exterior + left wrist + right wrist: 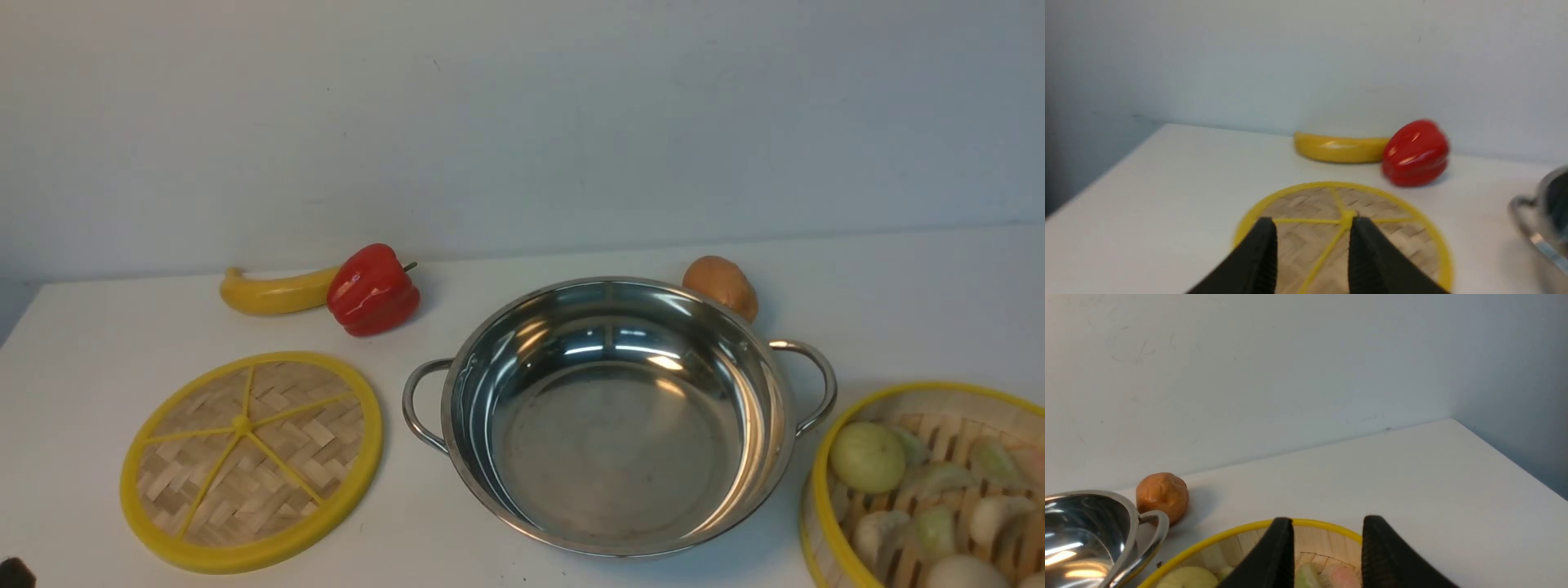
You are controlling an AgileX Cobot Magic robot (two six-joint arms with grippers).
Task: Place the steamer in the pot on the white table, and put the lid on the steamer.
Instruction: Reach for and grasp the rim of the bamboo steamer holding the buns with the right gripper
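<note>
The shiny steel pot [612, 441] stands empty in the middle of the white table [898, 286]. Left of it lies the lid [251, 461], a flat woven disc with a yellow rim and spokes. The steamer [824, 457], holding pale dumplings and buns, sits at the right front corner, partly cut off. In the left wrist view my left gripper [1312, 222] hangs open over the lid [1310, 204], nothing between its fingers. In the right wrist view my right gripper [1328, 522] is open over the steamer [1241, 528], beside the pot's handle [1155, 526].
A banana [273, 292] and a red pepper [373, 290] lie behind the lid near the wall. A brown potato-like ball [722, 286] sits right behind the pot's rim. The table's left edge [1106, 175] and right edge [1511, 457] are close by.
</note>
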